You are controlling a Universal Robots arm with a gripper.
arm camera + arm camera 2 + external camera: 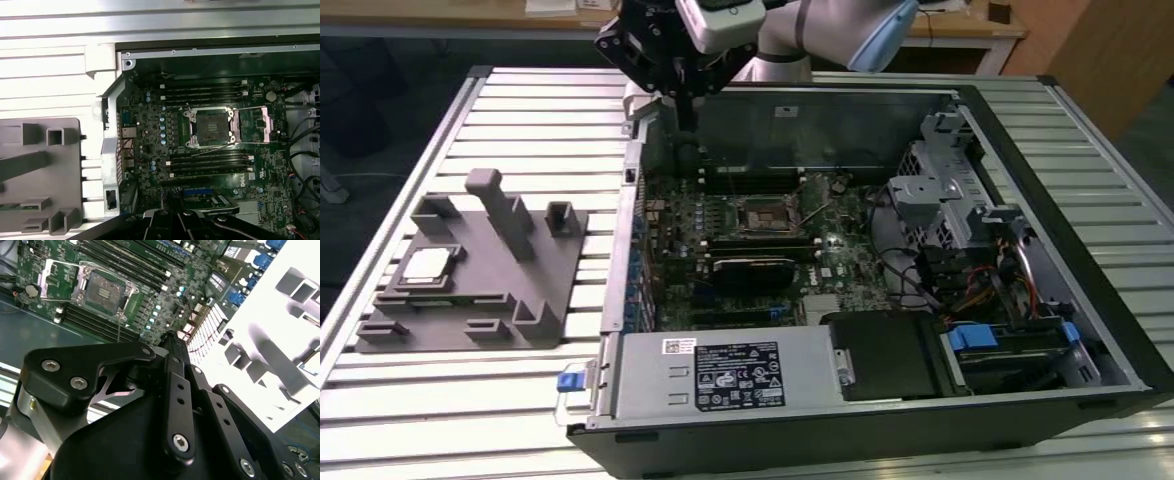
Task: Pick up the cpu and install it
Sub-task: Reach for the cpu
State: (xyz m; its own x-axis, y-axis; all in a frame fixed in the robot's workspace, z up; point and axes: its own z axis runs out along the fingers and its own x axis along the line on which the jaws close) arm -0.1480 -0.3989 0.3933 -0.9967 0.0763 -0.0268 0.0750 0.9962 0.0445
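The cpu (427, 265), a small flat silver square, lies on the grey slotted block (494, 300) on the table, at the exterior view's left of the open computer case (1107, 330). My gripper (683, 118) hangs over the case's far left corner, well away from the cpu. Its fingers (169, 340) are closed together with nothing between them. The empty motherboard socket (761, 215) has its metal frame swung open; it shows in both wrist views (105, 290) (212, 125), some way ahead of the fingertips (172, 216).
Inside the case are a black finned module (754, 270), a silver power supply (720, 370), a drive cage (941, 190) and loose cables (987, 290). The grey block (40, 170) has tall posts (500, 210). The slatted table (480, 400) lies around them.
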